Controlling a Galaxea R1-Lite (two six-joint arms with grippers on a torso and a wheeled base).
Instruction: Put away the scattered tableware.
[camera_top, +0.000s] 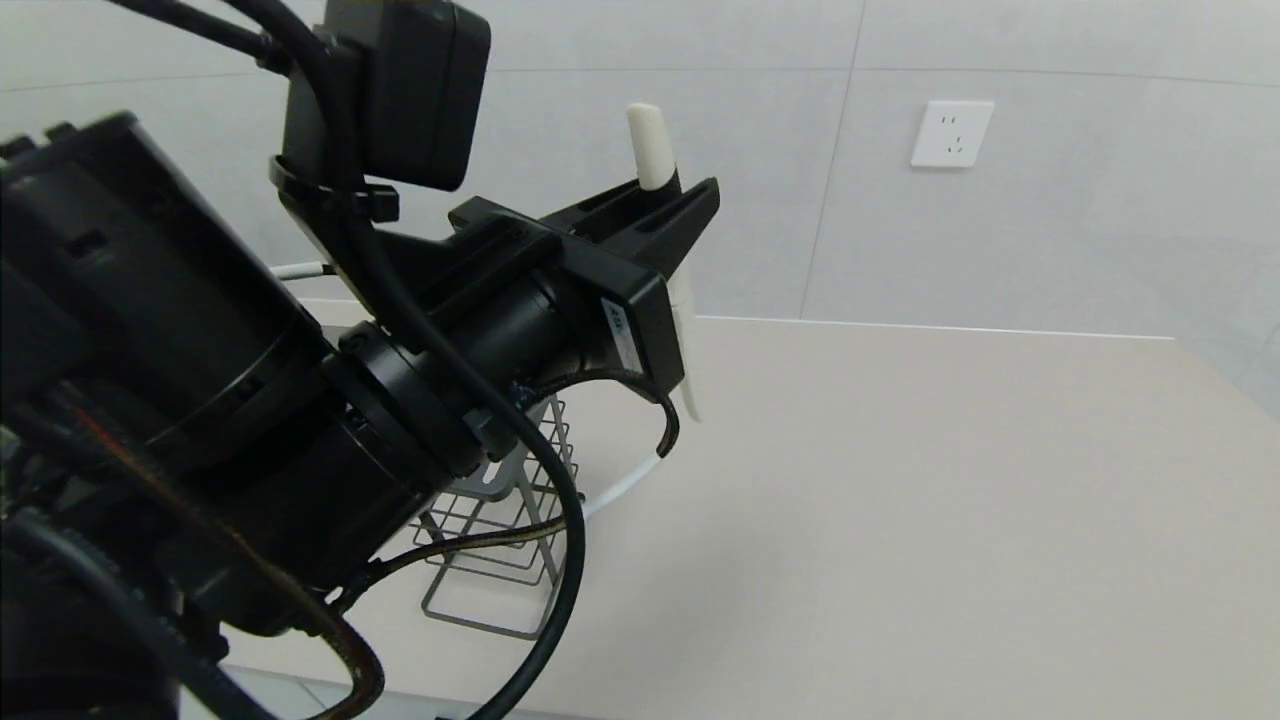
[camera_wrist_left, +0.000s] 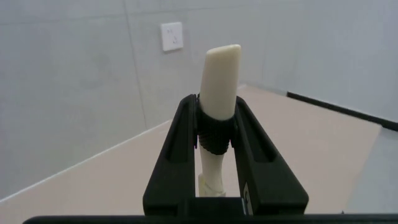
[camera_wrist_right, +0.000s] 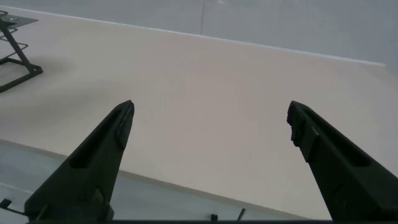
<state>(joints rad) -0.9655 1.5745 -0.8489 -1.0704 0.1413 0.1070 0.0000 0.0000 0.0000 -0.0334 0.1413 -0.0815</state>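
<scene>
Transfer in hand: left claw (camera_top: 690, 200) grips white utensil (camera_top: 648, 135) upright, rack (camera_top: 490, 575) at lower left of frame. Right claw (camera_wrist_right: 210, 117) spread wide over desk (camera_top: 900, 500). Next, I'd judge: line up over rack, lower, release.

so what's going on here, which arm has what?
The left gripper has its jaws shut on a white utensil, held roughly upright above the table. A wire rack stands on the table close by that arm; the utensil is probably headed there but is not in it yet. The right gripper hangs over the table's edge, jaws open with nothing between them.
</scene>
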